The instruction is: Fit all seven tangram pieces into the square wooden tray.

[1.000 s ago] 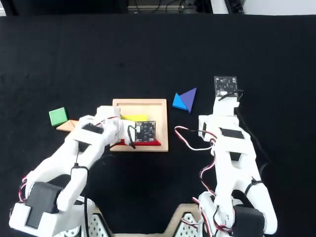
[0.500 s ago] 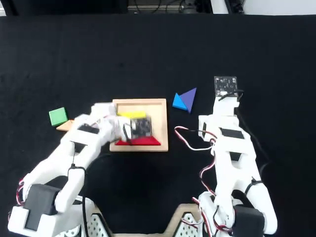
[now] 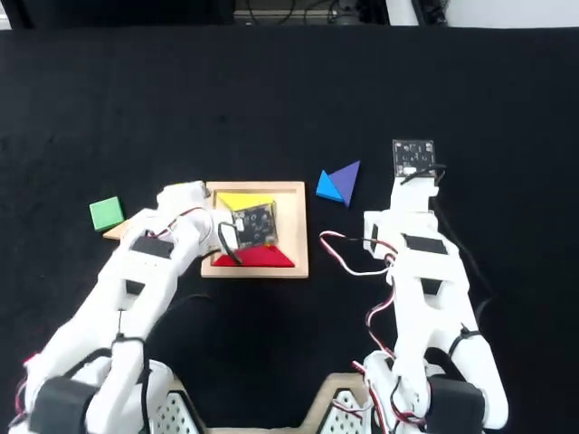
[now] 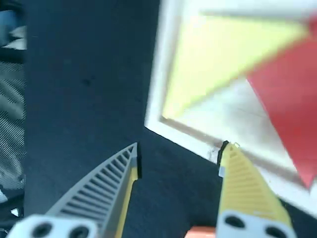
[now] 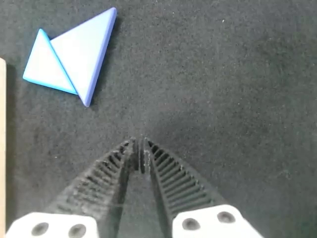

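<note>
A green square block (image 3: pixel 107 213) and an orange flat piece (image 3: pixel 116 231) lie left of the square wooden tray (image 3: pixel 303 226). The left gripper (image 4: pixel 178 148) hangs wide open, empty, at the tray's rim. Recommended: centre its jaws across the orange piece's straight edges, clear of the seated yellow triangle (image 3: pixel 237 200) and red triangle (image 3: pixel 258 259). Right of the tray lie a blue triangle (image 3: pixel 327 188) and purple triangle (image 3: pixel 347 174). Beside them the right gripper (image 5: pixel 137 148) is closed, empty.
</note>
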`<action>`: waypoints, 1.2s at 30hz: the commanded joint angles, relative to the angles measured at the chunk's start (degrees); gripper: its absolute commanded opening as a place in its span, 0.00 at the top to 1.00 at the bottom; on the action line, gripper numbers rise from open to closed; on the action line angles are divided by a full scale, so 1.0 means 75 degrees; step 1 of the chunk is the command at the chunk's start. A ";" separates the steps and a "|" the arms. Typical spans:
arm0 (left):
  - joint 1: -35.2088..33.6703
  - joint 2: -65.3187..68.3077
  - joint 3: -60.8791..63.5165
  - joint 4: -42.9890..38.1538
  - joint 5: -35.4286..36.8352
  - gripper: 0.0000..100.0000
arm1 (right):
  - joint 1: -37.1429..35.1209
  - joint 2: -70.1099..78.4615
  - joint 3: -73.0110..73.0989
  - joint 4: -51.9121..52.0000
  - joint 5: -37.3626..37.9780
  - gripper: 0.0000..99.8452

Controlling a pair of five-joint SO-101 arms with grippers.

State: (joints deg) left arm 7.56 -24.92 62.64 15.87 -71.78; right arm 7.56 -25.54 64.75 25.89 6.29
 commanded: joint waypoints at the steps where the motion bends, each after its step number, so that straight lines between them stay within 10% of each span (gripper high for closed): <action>1: 0.0217 -0.0949 -0.0416 0.0070 0.1958 0.74 | -0.0105 -0.0205 -0.0299 -0.0152 -0.0023 0.96; 12: 0.1284 -0.1407 -0.1119 0.0094 0.6201 0.74 | -0.0035 -0.0205 -0.0299 -0.0141 -0.0023 0.96; 36: 0.2104 0.1922 -0.2127 -0.0586 0.4759 0.79 | 0.0387 -0.0217 -0.0311 -0.0316 -0.0035 0.97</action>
State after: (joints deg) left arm 24.00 -12.09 48.66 15.87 -30.73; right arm 9.67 -25.54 64.75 24.31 6.20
